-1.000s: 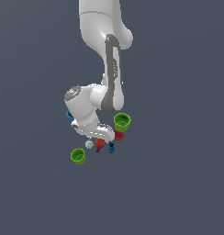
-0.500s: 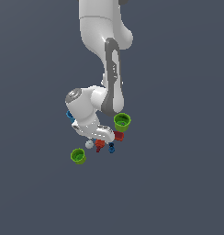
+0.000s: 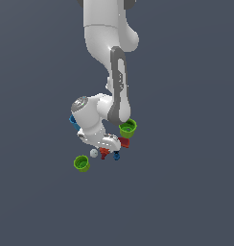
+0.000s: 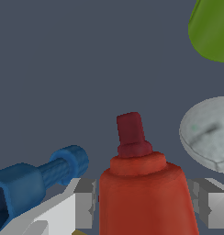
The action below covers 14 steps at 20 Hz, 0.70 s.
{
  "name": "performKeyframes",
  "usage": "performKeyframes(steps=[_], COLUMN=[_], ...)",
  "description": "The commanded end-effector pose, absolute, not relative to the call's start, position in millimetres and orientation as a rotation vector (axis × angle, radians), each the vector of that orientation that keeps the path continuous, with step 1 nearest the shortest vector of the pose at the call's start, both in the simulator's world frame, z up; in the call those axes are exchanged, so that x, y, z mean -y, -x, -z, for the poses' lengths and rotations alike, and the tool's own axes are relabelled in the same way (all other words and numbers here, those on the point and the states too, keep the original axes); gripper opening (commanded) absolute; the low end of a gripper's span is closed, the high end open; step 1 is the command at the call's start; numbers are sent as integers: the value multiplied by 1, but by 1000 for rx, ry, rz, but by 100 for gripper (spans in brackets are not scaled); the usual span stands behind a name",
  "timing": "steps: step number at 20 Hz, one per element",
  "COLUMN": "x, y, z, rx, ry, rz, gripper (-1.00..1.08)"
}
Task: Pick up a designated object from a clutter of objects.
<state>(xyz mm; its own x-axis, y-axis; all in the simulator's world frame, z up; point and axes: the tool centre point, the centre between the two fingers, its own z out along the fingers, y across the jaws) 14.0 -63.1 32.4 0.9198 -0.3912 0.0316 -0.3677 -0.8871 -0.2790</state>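
The red tool (image 4: 141, 183), orange-red with a darker red arm (image 4: 131, 131), stands between my gripper's (image 4: 143, 202) two fingers (image 4: 84, 202); they are open around it. In the exterior view the gripper (image 3: 109, 147) is low over the clutter, and the red tool (image 3: 104, 153) shows just under the hand. Around it lie a white ball (image 3: 93, 153), a small blue piece (image 3: 116, 155), two lime-green cups (image 3: 128, 128) (image 3: 81, 163), and a blue cup (image 3: 72, 119) partly hidden behind the arm. The yellow block is mostly out of view.
In the wrist view a blue bolt-like piece (image 4: 40, 179) lies close beside one finger, the white ball (image 4: 208, 133) is close on the other side, and a green cup (image 4: 210, 27) is farther off. The floor (image 3: 186, 192) is plain dark grey.
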Motion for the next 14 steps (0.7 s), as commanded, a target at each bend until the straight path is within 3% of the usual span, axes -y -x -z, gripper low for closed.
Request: performKeyframes(steps=[1, 14], x=[63, 59], y=[-13, -11], z=[-30, -39], rx=[-567, -566], ry=[2812, 2811], rz=[122, 126], gripper=[-100, -100])
